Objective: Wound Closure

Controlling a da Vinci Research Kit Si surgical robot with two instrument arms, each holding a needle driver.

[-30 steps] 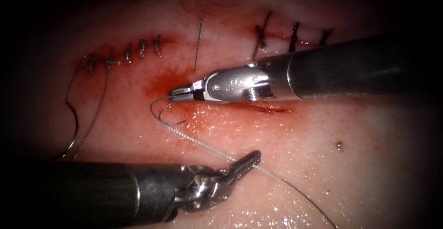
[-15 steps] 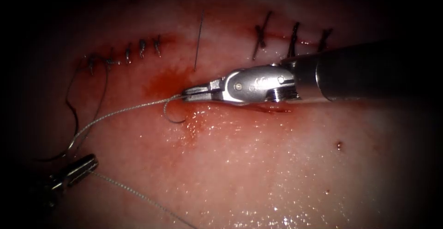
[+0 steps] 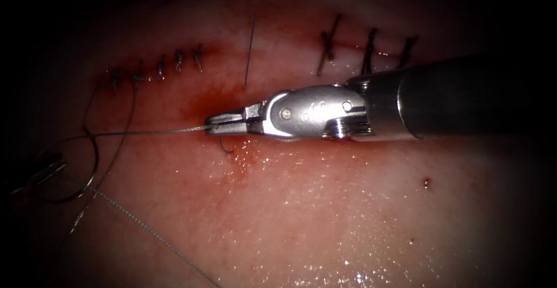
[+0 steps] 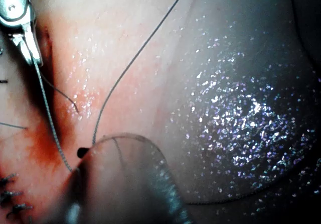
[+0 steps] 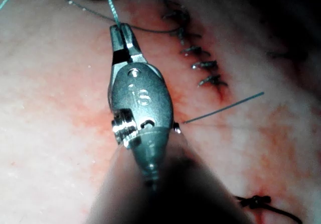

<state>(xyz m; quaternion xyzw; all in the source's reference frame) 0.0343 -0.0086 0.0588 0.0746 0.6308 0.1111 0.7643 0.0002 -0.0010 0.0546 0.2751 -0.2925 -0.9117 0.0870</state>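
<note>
The right hand (image 3: 214,126) is bright polished metal with a smooth, glossy sheen, and its shaft (image 3: 464,96) behind it is a darker, duller, satin-finished tube. The tissue (image 3: 325,207) looks soft, wet and glistening, speckled with small highlights, with a slick film of red fluid (image 3: 203,105) near the cut. The thread (image 3: 151,132) looks like fine twisted strand with a faint shine, while the stitches (image 3: 180,60) look dark and matt.

A row of short dark finished stitches (image 3: 168,67) sits at upper left, and three longer dark stitches (image 3: 369,47) at upper right. Between the two groups a thin straight cut end of thread (image 3: 249,50) stands nearly upright. A red fluid stain (image 3: 203,102) spreads just below it. A small dark red spot (image 3: 427,182) lies well apart, lower right.
</note>
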